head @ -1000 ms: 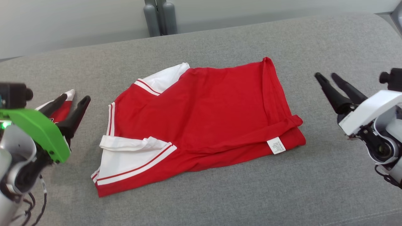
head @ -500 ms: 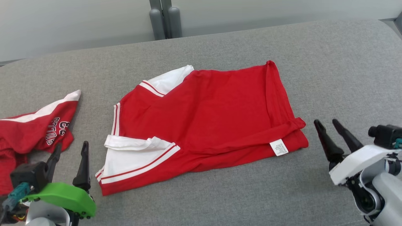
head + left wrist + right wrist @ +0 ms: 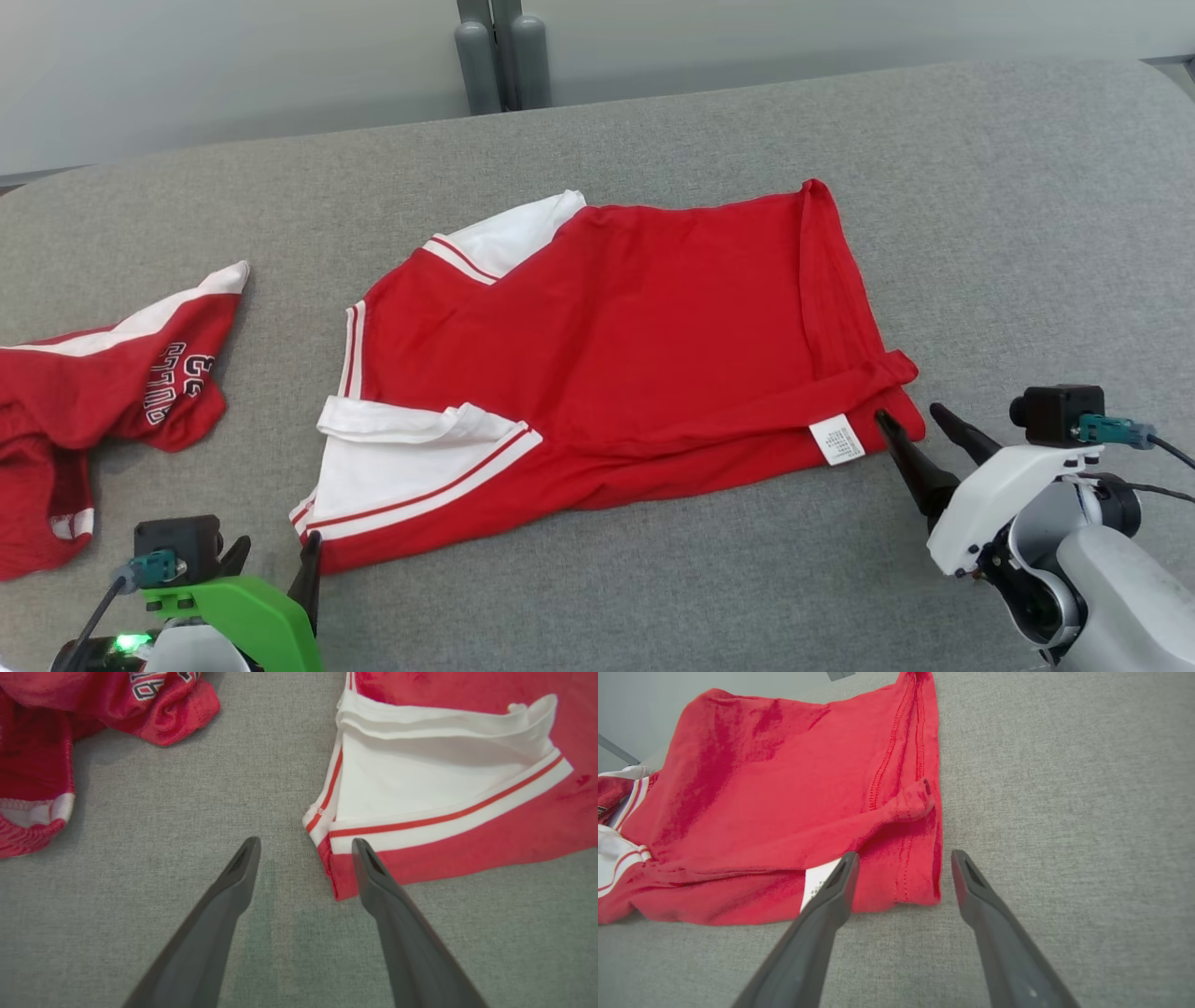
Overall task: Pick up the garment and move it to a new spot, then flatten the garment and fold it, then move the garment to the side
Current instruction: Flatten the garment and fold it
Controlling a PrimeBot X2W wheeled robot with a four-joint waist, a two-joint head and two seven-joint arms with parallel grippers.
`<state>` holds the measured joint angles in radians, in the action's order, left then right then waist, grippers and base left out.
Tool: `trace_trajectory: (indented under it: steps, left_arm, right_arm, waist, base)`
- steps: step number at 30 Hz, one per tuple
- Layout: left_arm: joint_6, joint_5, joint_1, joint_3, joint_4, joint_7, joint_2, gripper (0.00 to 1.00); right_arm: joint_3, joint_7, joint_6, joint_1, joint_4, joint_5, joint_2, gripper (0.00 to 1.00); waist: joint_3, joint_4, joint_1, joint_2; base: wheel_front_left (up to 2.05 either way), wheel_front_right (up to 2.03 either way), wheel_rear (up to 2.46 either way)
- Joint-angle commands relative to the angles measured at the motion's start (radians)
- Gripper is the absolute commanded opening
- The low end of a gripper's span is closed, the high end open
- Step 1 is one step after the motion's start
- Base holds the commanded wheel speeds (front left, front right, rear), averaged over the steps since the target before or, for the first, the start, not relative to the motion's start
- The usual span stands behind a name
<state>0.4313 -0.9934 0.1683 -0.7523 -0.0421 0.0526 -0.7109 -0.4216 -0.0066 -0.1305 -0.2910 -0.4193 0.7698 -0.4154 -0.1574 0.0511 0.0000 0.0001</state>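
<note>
Currently: one red jersey-knit garment with white striped trim, lying near the middle of the grey woven fabric surface. It is spread fairly flat, apparently with one layer doubled over, and a white care label is exposed at its near right corner. Left gripper: fingers spread, empty, tips either side of the garment's near left corner. Right gripper: fingers spread, empty, tips bracketing the near right corner beside the label. Contact with the cloth cannot be told. One second red garment with lettering, crumpled, well apart at the left. Status, by judgement: relocation and flattening seem done, folding partly done. A further fold and the shift aside are left.
</note>
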Motion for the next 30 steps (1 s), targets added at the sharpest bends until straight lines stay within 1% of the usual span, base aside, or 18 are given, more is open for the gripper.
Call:
trace_trajectory:
  steps: [1, 5, 8, 11, 14, 17, 18, 19, 20, 21, 22, 23, 26, 30]
  left_arm:
    - [0.004, -0.005, 0.015, -0.002, -0.006, 0.009, 0.009, 1.0]
    - [-0.014, -0.023, 0.031, -0.016, -0.019, 0.048, 0.021, 1.0]
    - [-0.019, -0.031, 0.043, -0.021, -0.025, 0.066, 0.031, 1.0]
    - [-0.014, -0.031, 0.056, -0.023, -0.038, 0.075, 0.037, 1.0]
    - [-0.024, -0.04, 0.063, -0.029, -0.058, 0.087, 0.057, 1.0]
    - [-0.037, -0.047, 0.069, -0.031, -0.079, 0.093, 0.065, 1.0]
    - [-0.04, -0.048, 0.071, -0.032, -0.084, 0.094, 0.067, 1.0]
    - [-0.044, -0.049, 0.072, -0.032, -0.089, 0.092, 0.07, 0.78]
    - [-0.049, -0.049, 0.074, -0.032, -0.091, 0.087, 0.073, 0.55]
    - [-0.054, -0.05, 0.076, -0.029, -0.095, 0.081, 0.075, 0.32]
    - [-0.059, -0.05, 0.077, -0.027, -0.097, 0.078, 0.075, 0.12]
    - [-0.061, -0.051, 0.078, -0.026, -0.099, 0.077, 0.075, 0.0]
    - [-0.069, -0.055, 0.076, -0.027, -0.096, 0.08, 0.073, 0.0]
    - [-0.071, -0.065, 0.06, -0.025, -0.076, 0.091, 0.056, 0.0]
  right_arm:
    - [0.009, 0.011, 0.0, -0.006, 0.007, -0.012, 0.014, 1.0]
    - [0.027, 0.054, 0.0, 0.003, 0.028, -0.044, 0.032, 1.0]
    - [0.047, 0.083, 0.0, 0.014, 0.039, -0.069, 0.046, 1.0]
    - [0.063, 0.109, 0.0, 0.024, 0.055, -0.078, 0.063, 1.0]
    - [0.074, 0.131, 0.0, 0.033, 0.072, -0.081, 0.073, 1.0]
    - [0.078, 0.151, 0.0, 0.042, 0.088, -0.08, 0.083, 1.0]
    - [0.078, 0.155, 0.0, 0.043, 0.092, -0.081, 0.083, 0.9]
    - [0.079, 0.162, 0.0, 0.043, 0.098, -0.082, 0.083, 0.58]
    - [0.079, 0.163, 0.0, 0.044, 0.102, -0.082, 0.082, 0.42]
    - [0.08, 0.168, 0.0, 0.045, 0.107, -0.083, 0.081, 0.0]
    - [0.082, 0.17, 0.0, 0.047, 0.112, -0.083, 0.081, 0.0]
    - [0.082, 0.17, 0.0, 0.049, 0.116, -0.083, 0.08, 0.0]
    - [0.082, 0.178, 0.0, 0.057, 0.126, -0.078, 0.076, 0.0]
    - [0.089, 0.189, 0.0, 0.063, 0.14, -0.064, 0.066, 0.0]
  waist:
    - [0.0, 0.001, 0.0, -0.0001]
    - [-0.004, 0.006, 0.0, -0.0001]
    - [-0.01, 0.011, 0.0, -0.0001]
    - [-0.018, 0.015, 0.0, -0.0001]
    - [-0.024, 0.021, 0.0, -0.0001]
    - [-0.03, 0.026, 0.0, -0.0001]
    - [-0.031, 0.027, 0.0, -0.0001]
    - [-0.032, 0.028, 0.0, -0.0001]
    - [-0.032, 0.028, 0.0, -0.0001]
    - [-0.032, 0.028, 0.0, -0.0001]
    - [-0.031, 0.027, 0.0, -0.0001]
    - [-0.03, 0.027, 0.0, -0.0001]
    - [-0.023, 0.022, 0.0, -0.0001]
    - [-0.009, 0.016, 0.0, -0.0001]
  base:
    - [0.0, 0.0, 0.0]
    - [0.0, 0.0, 0.0]
    - [0.0, 0.0, 0.0]
    - [0.0, 0.0, 0.0]
    - [0.0, 0.0, 0.0]
    - [0.0, 0.0, 0.0]
    - [0.0, 0.0, 0.0]
    - [0.0, 0.0, 0.0]
    - [0.0, 0.0, 0.0]
    - [0.0, 0.0, 0.0]
    - [0.0, 0.0, 0.0]
    - [0.0, 0.0, 0.0]
    - [0.0, 0.0, 0.0]
    - [0.0, 0.0, 0.0]
